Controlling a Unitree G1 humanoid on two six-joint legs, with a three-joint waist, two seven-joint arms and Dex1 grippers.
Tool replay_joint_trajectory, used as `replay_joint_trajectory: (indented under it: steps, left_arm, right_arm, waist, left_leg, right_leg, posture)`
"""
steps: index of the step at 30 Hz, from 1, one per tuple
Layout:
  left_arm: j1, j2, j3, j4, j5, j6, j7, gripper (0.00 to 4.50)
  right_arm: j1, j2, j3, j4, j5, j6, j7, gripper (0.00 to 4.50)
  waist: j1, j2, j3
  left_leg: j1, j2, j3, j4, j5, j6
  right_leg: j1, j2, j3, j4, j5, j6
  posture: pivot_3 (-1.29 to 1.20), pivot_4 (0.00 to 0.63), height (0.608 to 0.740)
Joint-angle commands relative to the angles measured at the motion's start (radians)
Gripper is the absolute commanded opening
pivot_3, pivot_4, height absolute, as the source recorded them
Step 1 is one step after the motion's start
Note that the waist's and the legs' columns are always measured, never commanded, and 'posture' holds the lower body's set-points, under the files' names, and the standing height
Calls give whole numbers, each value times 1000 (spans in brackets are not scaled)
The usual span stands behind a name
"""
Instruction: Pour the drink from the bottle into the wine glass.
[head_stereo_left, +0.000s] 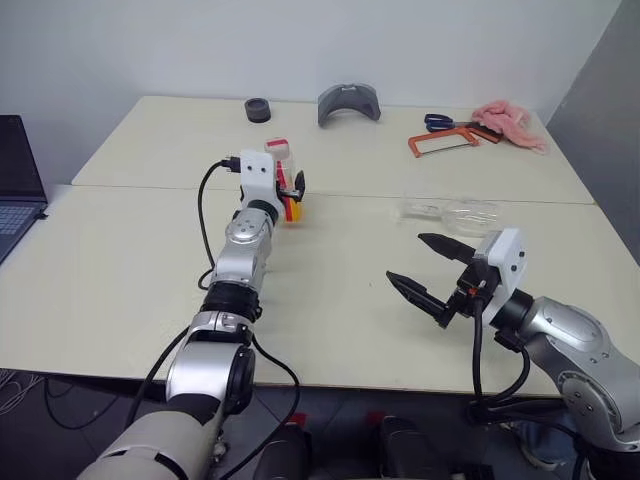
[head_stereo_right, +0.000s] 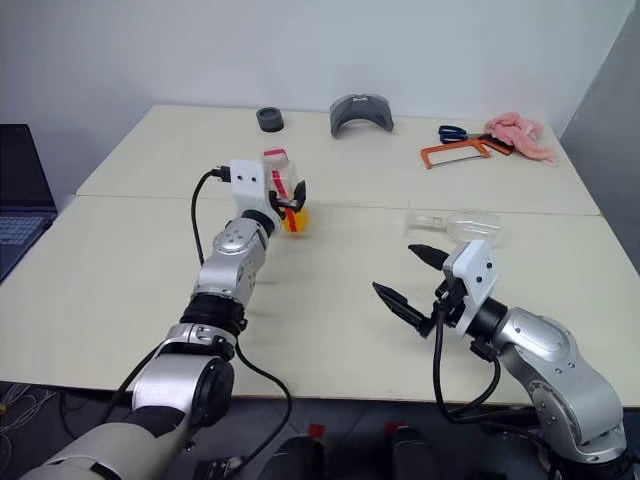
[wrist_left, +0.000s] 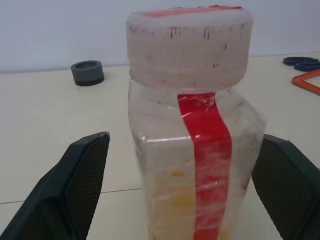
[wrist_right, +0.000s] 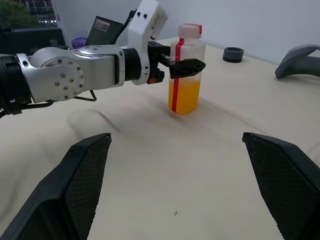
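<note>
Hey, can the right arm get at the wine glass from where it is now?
Probably yes. The right claw is open, and the wine glass lies on its side on the table just beyond it, with nothing between them.

Bright, even indoor light falls across the pale table (head_stereo_left: 120, 290), casting only soft, faint shadows. No harsh glare, just small highlights on the bottle (wrist_left: 192, 150), whose red label and cap sit sharp up close while the wall behind goes soft. Head views stay clear edge to edge.
</note>
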Motion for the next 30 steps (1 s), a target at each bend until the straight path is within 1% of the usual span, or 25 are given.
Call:
replay_joint_trajectory:
  steps: [1,12,30]
  left_arm:
    - [-63,-8,1,25,8,-47,4,4464]
    - [-132,-8,-4,137,34,-97,12,4464]
    - [-148,-15,-1,145,35,-69,56,4464]
  right_arm:
    - [-30,3,-3,-12,11,-7,-2,4500]
    - [-129,64,43,64,0,-14,-10,4500]
    - [-119,67,46,65,-4,-16,-11,4500]
  waist:
    - [0,0,0]
    - [0,0,0]
    - [0,0,0]
  left_leg:
    - [0,0,0,0,0,0]
    - [-1,0,0,0,0,0]
    - [-2,-1,0,0,1,-1]
  right_leg:
    - [0,0,0,0,0,0]
    - [-1,0,0,0,0,0]
    - [-2,-1,0,0,0,0]
  posture:
    - [0,150,740]
    - [0,150,740]
    - [0,150,740]
